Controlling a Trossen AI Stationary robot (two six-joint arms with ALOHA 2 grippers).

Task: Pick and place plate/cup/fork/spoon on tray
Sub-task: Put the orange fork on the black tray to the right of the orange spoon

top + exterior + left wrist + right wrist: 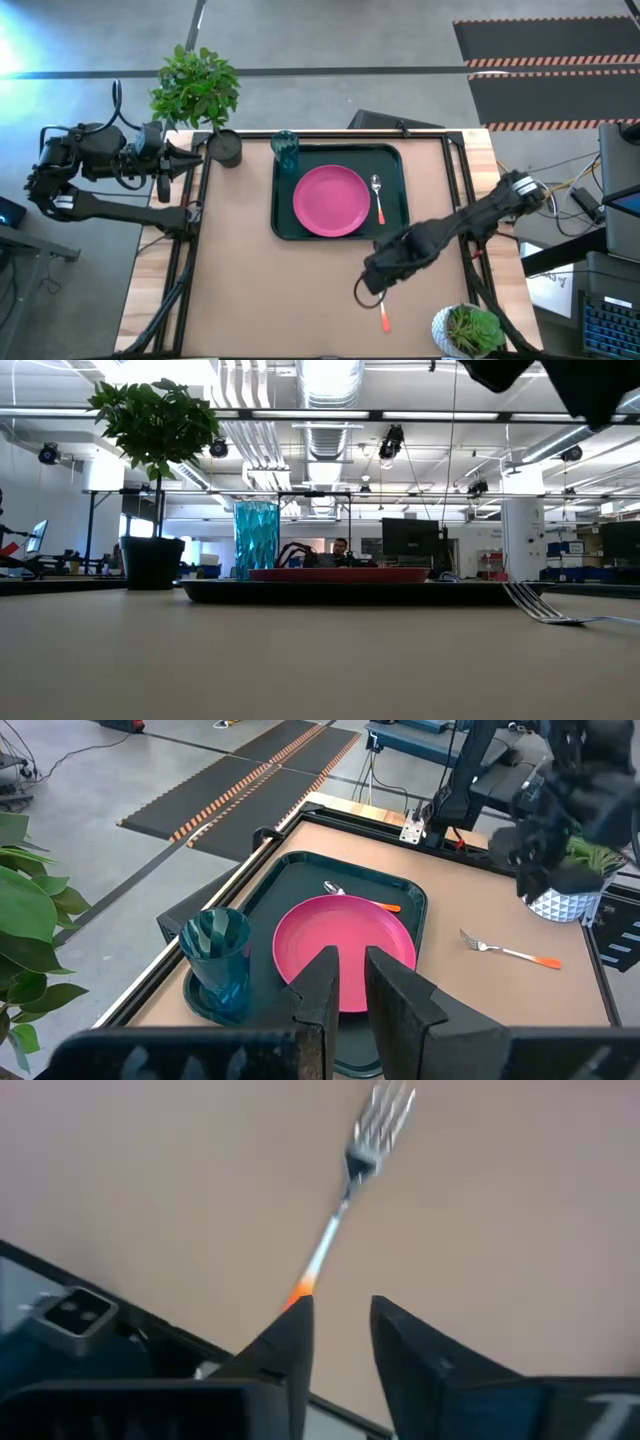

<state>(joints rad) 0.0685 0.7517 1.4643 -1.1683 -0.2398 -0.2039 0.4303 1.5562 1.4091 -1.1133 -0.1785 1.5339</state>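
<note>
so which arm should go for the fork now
Right. The right gripper hangs directly above the fork, which lies on the table outside the tray, fingers open over its handle. The left gripper sits off the table's far left edge.

Grey concrete floor [320, 45], striped black mats [545, 60] (orange-edged), exposed ducts [325, 400] overhead — monitors [410, 538] behind.

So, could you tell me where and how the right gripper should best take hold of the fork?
Grip the fork on its orange handle, from straight above, fingers across the shaft: it lies flat on the bare table, outside the tray, so only its narrow sides offer purchase. The right gripper is above the handle end.
</note>
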